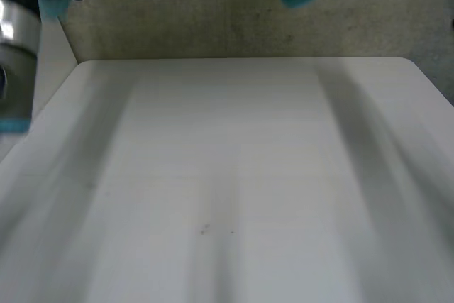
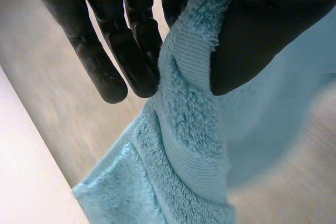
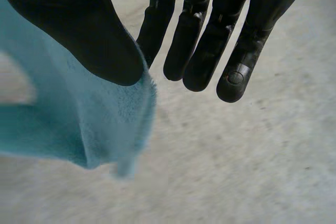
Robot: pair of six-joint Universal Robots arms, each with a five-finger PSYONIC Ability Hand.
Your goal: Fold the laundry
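While clear of table [image 1: 234,175], towel [image 2: 184,140] in pinch of left robot hand [image 2: 107,66], right robot hand [image 3: 202,51].

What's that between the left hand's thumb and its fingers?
A light-blue towel. The left wrist view shows the left hand pinching it between thumb and fingers.

Bare lab-like robot workspace: plain white table [image 1: 234,175] on a speckled grey floor [image 1: 213,19].
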